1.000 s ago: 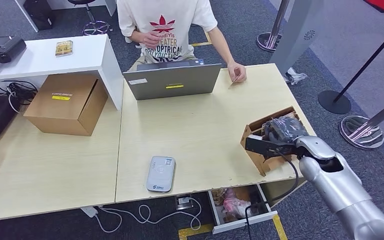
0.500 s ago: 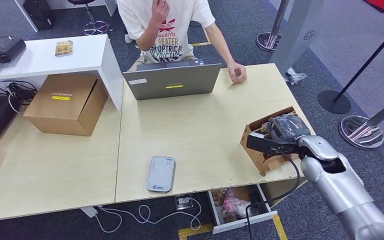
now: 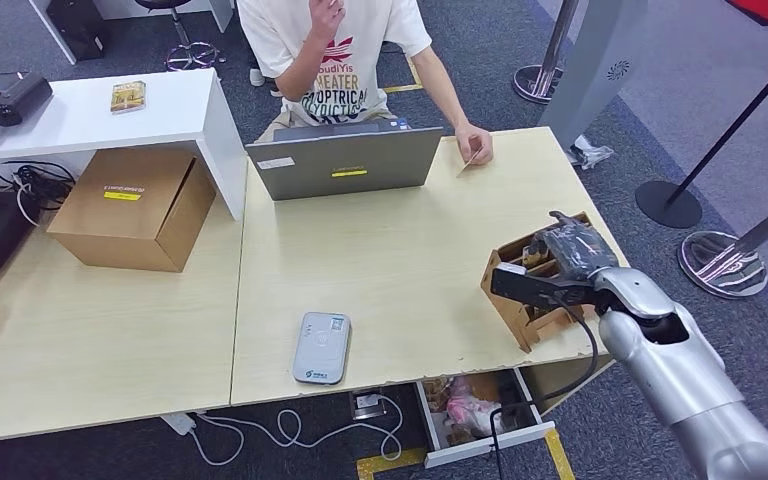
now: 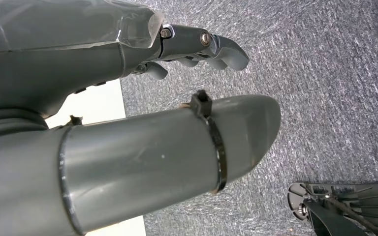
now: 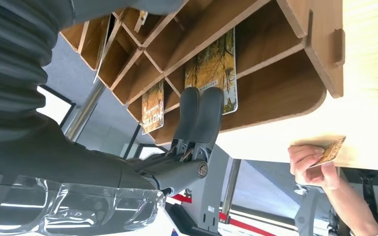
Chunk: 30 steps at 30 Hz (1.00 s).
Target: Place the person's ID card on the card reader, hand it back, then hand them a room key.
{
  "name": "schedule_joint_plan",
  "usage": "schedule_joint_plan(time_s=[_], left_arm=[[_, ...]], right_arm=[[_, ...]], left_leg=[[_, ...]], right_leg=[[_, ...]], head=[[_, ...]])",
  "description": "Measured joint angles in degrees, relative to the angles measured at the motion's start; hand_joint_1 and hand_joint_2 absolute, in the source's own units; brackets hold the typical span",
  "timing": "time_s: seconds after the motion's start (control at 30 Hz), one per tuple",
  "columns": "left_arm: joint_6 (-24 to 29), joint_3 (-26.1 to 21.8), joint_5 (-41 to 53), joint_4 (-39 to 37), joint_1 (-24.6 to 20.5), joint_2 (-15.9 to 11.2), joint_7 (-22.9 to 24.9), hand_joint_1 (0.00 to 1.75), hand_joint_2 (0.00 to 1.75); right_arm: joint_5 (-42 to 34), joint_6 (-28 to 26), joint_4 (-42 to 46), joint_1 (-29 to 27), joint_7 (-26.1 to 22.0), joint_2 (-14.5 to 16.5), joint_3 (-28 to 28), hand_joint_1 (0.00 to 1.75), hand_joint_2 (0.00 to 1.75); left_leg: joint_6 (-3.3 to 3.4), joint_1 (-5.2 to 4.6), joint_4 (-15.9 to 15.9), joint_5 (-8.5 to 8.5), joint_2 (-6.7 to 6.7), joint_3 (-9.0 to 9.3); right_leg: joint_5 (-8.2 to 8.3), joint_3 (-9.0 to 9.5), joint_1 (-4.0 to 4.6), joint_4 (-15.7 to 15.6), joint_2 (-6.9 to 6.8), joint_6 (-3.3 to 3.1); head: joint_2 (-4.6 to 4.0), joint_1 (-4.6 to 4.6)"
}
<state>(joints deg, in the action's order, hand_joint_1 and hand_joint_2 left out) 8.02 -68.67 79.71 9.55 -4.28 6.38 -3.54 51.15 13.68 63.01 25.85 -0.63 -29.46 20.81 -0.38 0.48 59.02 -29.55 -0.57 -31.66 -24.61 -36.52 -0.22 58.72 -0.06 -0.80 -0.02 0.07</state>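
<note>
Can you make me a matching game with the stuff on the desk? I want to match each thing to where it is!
Things:
1. laptop
2. card reader
3. cardboard box
4. right robot hand

Places:
A. over the wooden card rack
B. near the desk's front edge
C. in front of the person
D. beside the white shelf

Pairs: 1-C, 2-B, 3-D, 4-A

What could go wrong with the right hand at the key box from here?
The right hand has its fingers opened out above the wooden compartment box, beside two room key cards in neighbouring slots; it might catch the wrong one or both. The box stands at the table's corner, so a push could shift it off.
</note>
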Motion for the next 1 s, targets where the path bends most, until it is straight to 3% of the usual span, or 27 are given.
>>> schedule_joint_plan(time_s=[0.33, 0.8, 1.0], left_arm=[[0.21, 0.00, -0.06, 0.00, 0.01, 0.00, 0.03, 0.00, 0.00], [0.35, 0.00, -0.37, 0.00, 0.00, 0.02, 0.33, 0.00, 0.00], [0.34, 0.00, -0.45, 0.00, 0.00, 0.02, 0.34, 0.00, 0.00]], right_arm=[[0.70, 0.14, -0.01, 0.58, -0.09, 0.28, 0.00, 0.11, 1.75], [1.47, 1.53, -0.18, 5.96, -0.85, 0.84, 0.51, 0.10, 1.75], [1.64, 2.02, -0.17, 7.41, -0.81, 1.08, 1.33, 0.28, 1.75]], left_leg=[[0.00, 0.00, 0.00, 0.00, 0.00, -0.01], [0.01, 0.00, 0.00, 0.03, 0.00, -0.01], [0.01, 0.00, 0.00, 0.03, -0.01, -0.01]], right_leg=[[0.00, 0.00, 0.00, 0.00, 0.00, 0.00], [0.01, 0.00, 0.00, 0.01, 0.00, -0.01], [0.01, 0.00, 0.00, 0.01, 0.00, -0.01]], head=[[0.00, 0.00], [0.00, 0.01], [0.00, 0.00]])
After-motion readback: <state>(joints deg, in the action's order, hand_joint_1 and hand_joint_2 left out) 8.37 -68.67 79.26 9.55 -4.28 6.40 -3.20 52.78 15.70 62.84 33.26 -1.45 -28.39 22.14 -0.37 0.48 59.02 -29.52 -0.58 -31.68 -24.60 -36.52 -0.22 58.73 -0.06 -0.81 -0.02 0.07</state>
